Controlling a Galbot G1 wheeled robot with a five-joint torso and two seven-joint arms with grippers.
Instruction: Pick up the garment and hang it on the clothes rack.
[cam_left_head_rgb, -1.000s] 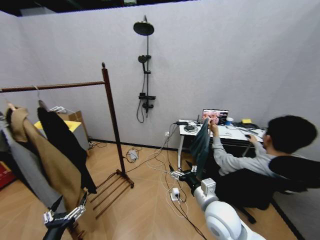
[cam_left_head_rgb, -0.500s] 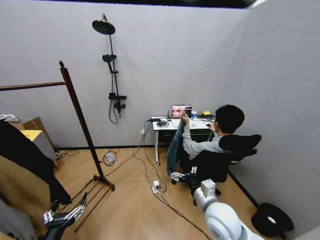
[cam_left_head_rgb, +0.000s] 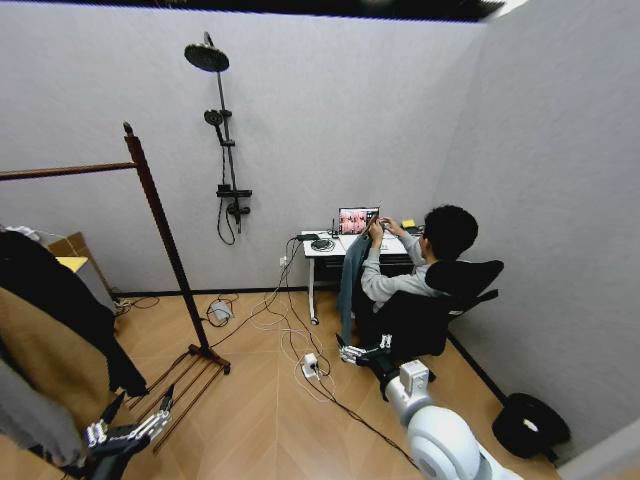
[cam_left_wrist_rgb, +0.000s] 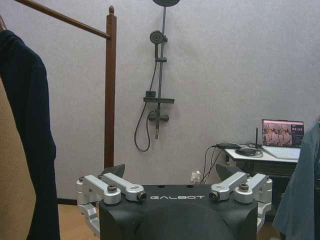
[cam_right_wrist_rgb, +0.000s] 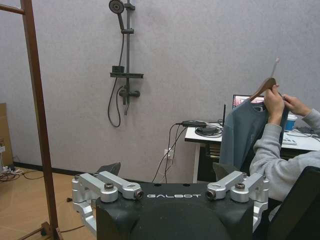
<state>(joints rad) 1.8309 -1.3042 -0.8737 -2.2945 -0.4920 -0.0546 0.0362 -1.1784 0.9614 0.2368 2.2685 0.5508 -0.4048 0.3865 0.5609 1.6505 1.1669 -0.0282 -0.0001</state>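
Robot turned slightly since a moment ago (rack (cam_left_head_rgb: 165, 240) further left); seated person holds up hangered garment (cam_left_head_rgb: 352, 275); both pincers, left (cam_left_head_rgb: 125, 432), right (cam_left_head_rgb: 362, 352), gape, empty.

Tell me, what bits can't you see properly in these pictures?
Clothes rack: its far end is cut off by the head view's left edge.
Garment on the hanger: cut off by the left wrist view's edge.
Laptop screen: too small to read in the head view.
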